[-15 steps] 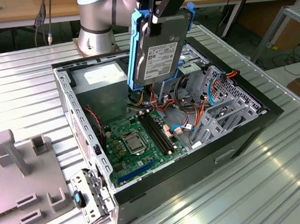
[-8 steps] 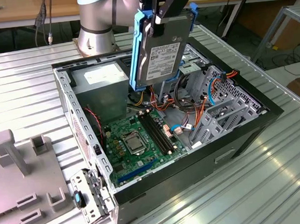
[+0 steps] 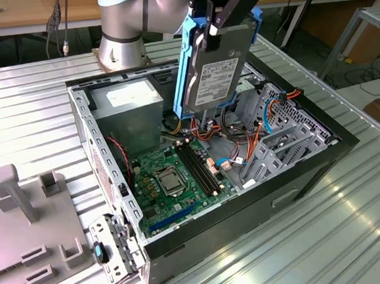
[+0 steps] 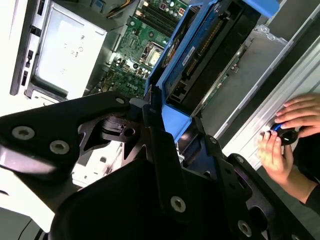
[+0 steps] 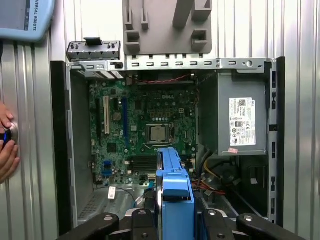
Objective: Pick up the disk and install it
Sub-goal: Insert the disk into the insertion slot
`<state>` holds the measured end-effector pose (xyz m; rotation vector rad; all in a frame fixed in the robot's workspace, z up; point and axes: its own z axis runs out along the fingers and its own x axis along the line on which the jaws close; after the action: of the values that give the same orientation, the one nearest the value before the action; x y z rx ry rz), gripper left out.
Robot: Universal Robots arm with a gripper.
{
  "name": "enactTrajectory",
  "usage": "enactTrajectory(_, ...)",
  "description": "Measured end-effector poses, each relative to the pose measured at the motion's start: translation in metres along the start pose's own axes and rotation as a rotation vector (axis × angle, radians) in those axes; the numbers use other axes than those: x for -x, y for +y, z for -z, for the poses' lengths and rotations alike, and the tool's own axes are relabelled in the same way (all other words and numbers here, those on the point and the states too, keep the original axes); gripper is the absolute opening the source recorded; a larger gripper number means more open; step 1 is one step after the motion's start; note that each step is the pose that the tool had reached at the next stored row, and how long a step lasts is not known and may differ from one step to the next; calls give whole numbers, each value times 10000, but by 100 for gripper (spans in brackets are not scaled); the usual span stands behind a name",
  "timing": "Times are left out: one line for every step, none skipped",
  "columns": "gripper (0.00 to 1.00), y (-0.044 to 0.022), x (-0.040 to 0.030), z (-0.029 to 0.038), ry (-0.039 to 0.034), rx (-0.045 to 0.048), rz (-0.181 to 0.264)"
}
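Note:
The disk (image 3: 214, 68), a dark grey hard drive with a white label and a blue bracket around its edges, hangs upright above the open computer case (image 3: 335, 150). My gripper (image 3: 222, 8) is shut on its upper end, with black fingers (image 3: 215, 28) clamped on both sides. In both wrist views the blue-framed disk (image 4: 200, 55) (image 5: 174, 185) sticks out edge-on from the gripper links, over the green motherboard (image 5: 150, 125). The silver drive cage (image 3: 287, 128) lies below the disk, towards the exterior view's right.
A grey power-supply box (image 3: 131, 104) sits in the case's far corner. A grey fixture plate (image 3: 25, 221) and a detached bracket (image 3: 113, 250) lie at the exterior view's left. A person's hands (image 4: 290, 125) rest on the table beside the case.

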<state>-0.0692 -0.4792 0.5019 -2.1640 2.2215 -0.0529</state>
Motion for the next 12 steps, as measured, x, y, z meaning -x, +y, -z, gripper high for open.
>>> enactTrajectory(37, -11, -38, -4, 8, -1, 0)
enactTrajectory(37, -21, -74, -9, 16, 0, 1)
enactTrajectory(37, -27, -96, -19, 18, -2, -2)
enactTrajectory(37, -36, -99, -27, 21, -2, -8)
enactTrajectory(37, -47, -100, -34, 25, -1, -17)
enactTrajectory(37, -100, -101, -56, 26, -1, -38)
enactTrajectory(37, -128, -101, -64, 26, -2, -45)
enactTrajectory(37, -147, -102, -69, 25, -1, -50)
enactTrajectory(37, -175, -107, -74, 27, -1, -56)
enactTrajectory(37, -193, -116, -78, 27, -1, -60)
enactTrajectory(37, -202, -125, -80, 29, -1, -63)
enactTrajectory(37, -213, -152, -86, 28, -1, -65)
